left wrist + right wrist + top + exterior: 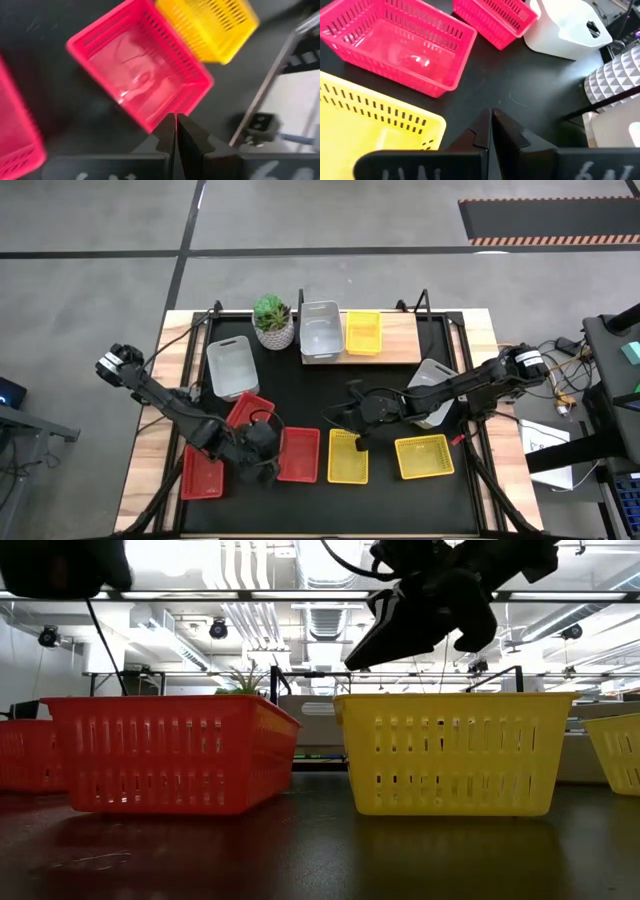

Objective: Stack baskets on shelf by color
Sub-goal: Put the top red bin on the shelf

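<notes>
The wooden shelf (400, 340) at the far side holds one white-grey basket (320, 330) and one yellow basket (362, 332). On the black mat stand three red baskets (298, 454) (250, 410) (203, 475), two yellow baskets (347, 457) (423, 456) and two white-grey baskets (232, 367) (432, 392). My left gripper (268, 458) (175, 120) is shut and empty, raised beside the rightmost red basket's left rim (140, 70). My right gripper (357, 435) (490, 117) is shut and empty, above the far rim of the yellow basket (450, 750).
A white pot with a green plant (273, 322) stands left of the shelf. The right arm passes over the white-grey basket at the mat's right. Bare mat lies along the near edge (330, 505) and between the shelf and the basket row (320, 395).
</notes>
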Available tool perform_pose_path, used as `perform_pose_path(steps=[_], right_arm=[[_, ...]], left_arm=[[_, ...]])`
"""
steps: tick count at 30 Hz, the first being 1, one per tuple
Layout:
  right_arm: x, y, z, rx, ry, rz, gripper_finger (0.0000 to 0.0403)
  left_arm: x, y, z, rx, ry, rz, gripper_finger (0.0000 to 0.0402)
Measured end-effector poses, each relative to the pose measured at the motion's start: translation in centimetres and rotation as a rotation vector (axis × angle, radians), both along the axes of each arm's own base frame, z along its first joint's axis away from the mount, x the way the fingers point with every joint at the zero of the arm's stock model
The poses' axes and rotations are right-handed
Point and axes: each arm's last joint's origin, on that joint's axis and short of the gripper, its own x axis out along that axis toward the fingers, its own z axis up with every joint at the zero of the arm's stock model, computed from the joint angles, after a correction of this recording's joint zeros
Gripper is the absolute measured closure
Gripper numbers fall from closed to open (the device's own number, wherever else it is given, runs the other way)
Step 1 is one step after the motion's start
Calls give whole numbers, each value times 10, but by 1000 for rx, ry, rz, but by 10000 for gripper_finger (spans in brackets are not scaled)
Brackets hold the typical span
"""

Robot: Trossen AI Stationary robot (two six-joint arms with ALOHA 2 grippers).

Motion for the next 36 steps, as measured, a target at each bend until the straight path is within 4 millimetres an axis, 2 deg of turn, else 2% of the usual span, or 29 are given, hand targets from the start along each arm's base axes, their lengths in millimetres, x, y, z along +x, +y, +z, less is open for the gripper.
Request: perform_pose_path(steps=[7, 12, 17, 20, 24, 29, 36], right_arm=[[-2, -1, -4, 5, 18, -7, 394], [-2, -1, -3, -2, 17, -2, 394], [-1, -1, -2, -29, 11, 17, 394], [0, 0, 0, -29, 3, 18, 394], [0, 0, -1, -24, 8, 14, 394], [-1, -1, -1, -52, 13, 33, 394], [0, -3, -1, -42, 10, 18, 394]], left_arm=[[8, 2, -22, 145, 278, -23, 402], [13, 7, -29, 41, 396, -10, 402], [9, 18, -37, 61, 439, -10, 399], [5, 28, -35, 52, 486, 5, 377], [3, 40, -24, 64, 464, -21, 323], [12, 67, -21, 90, 446, -20, 261], [16, 79, -21, 101, 454, -71, 226]])
